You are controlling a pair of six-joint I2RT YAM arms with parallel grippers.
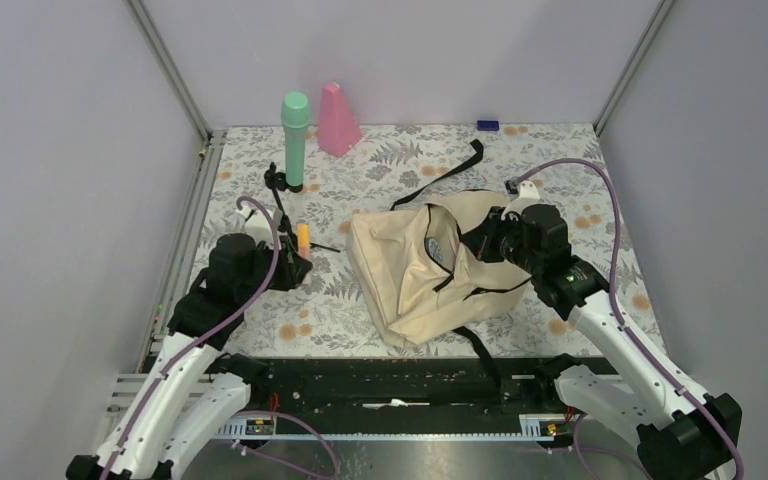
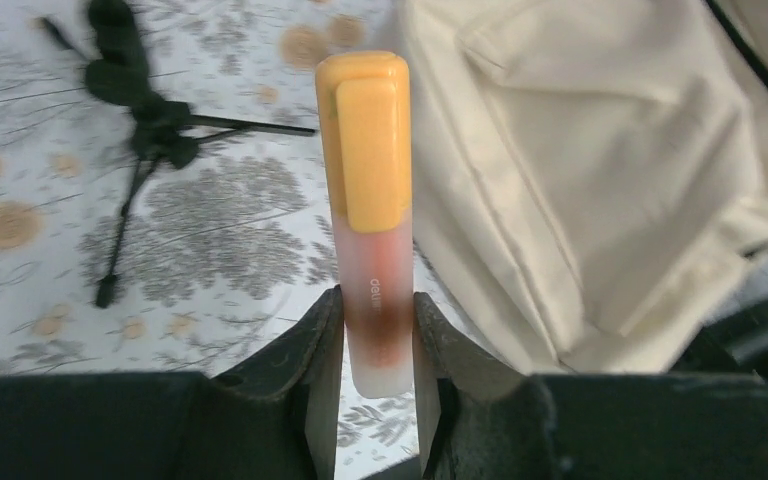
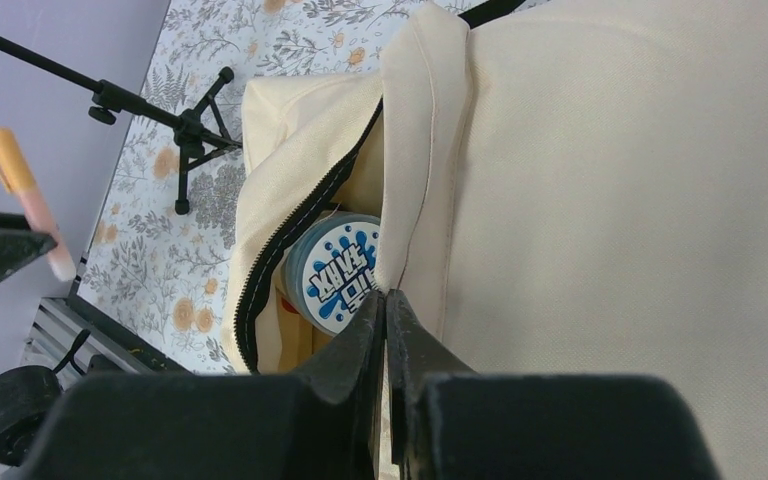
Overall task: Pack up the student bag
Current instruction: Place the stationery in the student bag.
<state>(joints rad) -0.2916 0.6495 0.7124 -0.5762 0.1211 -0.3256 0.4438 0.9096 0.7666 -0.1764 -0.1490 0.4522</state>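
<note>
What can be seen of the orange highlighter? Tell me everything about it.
Stubby highlighter: orange cap with clip, frosted translucent barrel tinted orange-pink, small grey print. The left gripper clamps its lower barrel, cap pointing away from the fingers. It is held off the floral table, beside the student bag, touching neither.

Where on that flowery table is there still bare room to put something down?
Bare table lies at the back, between the pink cone and the small blue block, and near the front, between the left arm and the student bag. The left middle is crowded: green microphone, tripod, left hand holding a marker.
</note>
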